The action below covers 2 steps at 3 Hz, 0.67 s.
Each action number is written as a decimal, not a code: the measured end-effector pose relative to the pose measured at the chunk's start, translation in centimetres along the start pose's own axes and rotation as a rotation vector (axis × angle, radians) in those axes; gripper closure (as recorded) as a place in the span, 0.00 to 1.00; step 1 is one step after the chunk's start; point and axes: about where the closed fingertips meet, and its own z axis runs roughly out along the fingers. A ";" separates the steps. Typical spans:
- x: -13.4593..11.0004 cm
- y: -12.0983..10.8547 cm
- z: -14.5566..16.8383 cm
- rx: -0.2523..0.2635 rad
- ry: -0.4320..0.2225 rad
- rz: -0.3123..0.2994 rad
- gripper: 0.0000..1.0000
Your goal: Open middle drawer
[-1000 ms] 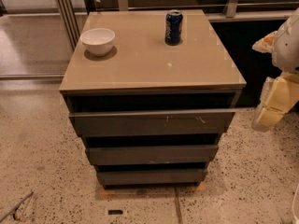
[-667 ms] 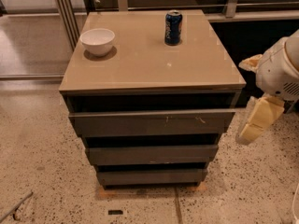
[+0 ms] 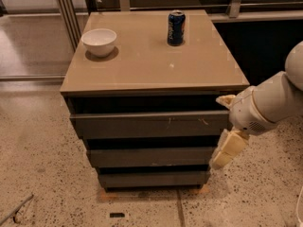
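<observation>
The middle drawer is a long dark grey-brown front with no handle, between the scratched top front and the smaller bottom front of a low cabinet. All three fronts sit nearly flush. My gripper, cream-coloured on a white arm, hangs at the cabinet's right front corner. Its tip is level with the right end of the middle drawer and overlaps that end in the view. I cannot tell whether it touches the drawer.
The cabinet top bears a white bowl at the back left and a blue soda can at the back middle. Speckled floor lies in front. A metal frame stands to the left, and a dark shelf unit stands behind.
My arm has swung in from the right edge of the view toward the cabinet. The gripper now sits at the right front corner beside the drawers. The drawers have not moved.
</observation>
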 end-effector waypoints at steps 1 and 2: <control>0.9 1.5 5.2 -0.079 -0.041 0.013 0.00; 0.9 1.5 5.2 -0.079 -0.041 0.013 0.00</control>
